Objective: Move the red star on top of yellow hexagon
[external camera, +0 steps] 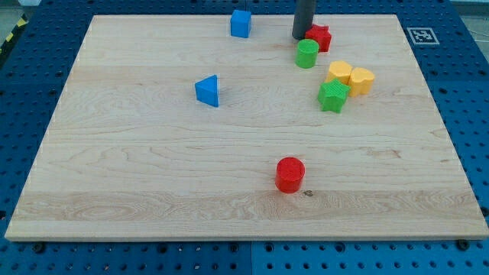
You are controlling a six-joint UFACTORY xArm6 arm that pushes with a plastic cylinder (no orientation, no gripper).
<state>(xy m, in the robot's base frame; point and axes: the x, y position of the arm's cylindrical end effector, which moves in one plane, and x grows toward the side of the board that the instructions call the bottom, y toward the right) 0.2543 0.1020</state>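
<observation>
Tip at red star, near the board's top edge.
Dark rod's tip (pixel 302 37), gripping nothing, touching small red plastic star (pixel 320 37) from the left; yellow plastic hexagon (pixel 339 72) below-right, probably requiring approach from above.

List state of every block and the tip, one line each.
my tip: down on the board, touching red star's left side
red star: flat, just above green cylinder
green cylinder: upright
yellow hexagon: flat, touching yellow heart
yellow heart: flat
green star: flat, against yellow hexagon
blue cube: flat, alone
blue triangle: flat, alone
red cylinder: upright, alone
</observation>
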